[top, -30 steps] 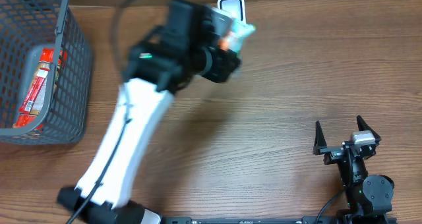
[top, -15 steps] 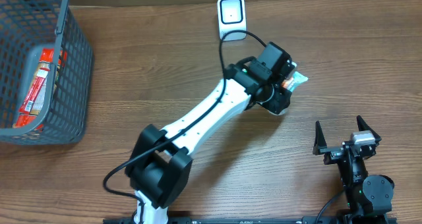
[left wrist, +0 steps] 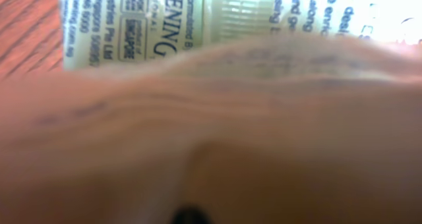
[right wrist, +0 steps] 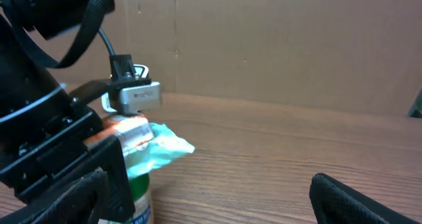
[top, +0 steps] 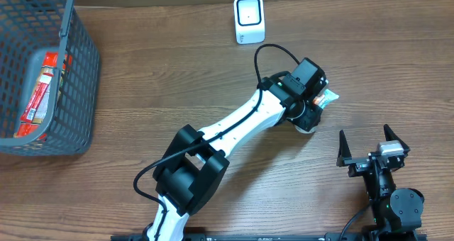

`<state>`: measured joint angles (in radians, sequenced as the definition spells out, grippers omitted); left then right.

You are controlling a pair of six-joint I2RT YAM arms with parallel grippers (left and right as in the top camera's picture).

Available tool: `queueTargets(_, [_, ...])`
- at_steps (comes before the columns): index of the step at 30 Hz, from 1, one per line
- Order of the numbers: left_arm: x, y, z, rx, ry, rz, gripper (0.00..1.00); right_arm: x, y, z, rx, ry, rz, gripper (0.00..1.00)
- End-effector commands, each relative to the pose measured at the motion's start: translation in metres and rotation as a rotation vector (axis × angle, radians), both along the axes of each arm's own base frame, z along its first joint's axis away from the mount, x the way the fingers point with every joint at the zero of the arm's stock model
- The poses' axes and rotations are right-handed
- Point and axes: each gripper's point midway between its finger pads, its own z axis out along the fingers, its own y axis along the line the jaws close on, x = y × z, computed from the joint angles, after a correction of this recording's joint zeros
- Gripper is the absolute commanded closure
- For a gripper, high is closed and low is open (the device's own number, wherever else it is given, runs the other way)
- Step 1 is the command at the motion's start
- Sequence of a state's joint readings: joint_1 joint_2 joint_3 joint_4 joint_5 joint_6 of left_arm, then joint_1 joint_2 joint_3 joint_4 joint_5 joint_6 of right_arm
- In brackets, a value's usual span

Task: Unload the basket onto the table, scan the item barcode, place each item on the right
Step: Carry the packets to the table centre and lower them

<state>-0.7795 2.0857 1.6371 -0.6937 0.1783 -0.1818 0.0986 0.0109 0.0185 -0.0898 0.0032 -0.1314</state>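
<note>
Black and idle, the right gripper [top: 372, 150] sits at five o'clock, jaws spread wide, probably kept clear of the work. Beyond it, toward three o'clock, the left gripper [top: 314, 105] is clamped on a tube [top: 328, 97], teal crimped end up, cap low over the wooden table [top: 177, 78]. The barcode scanner [top: 249, 19] stands well apart at twelve o'clock, and the grey basket [top: 79, 78] at ten.
</note>
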Motion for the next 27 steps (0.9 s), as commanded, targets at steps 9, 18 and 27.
queueTargets(9, [0.005,-0.011,-0.019,0.003,-0.001,0.018,0.55,0.0,0.0,-0.002,0.0,-0.003,0.001,0.0])
queueTargets(18, [0.005,-0.009,-0.027,0.047,-0.009,0.104,0.4,0.0,0.0,-0.002,0.0,-0.003,0.001,0.0])
queueTargets(27, [0.0,-0.012,-0.026,0.061,-0.021,0.091,0.23,0.0,0.0,-0.002,0.0,-0.003,0.001,0.0])
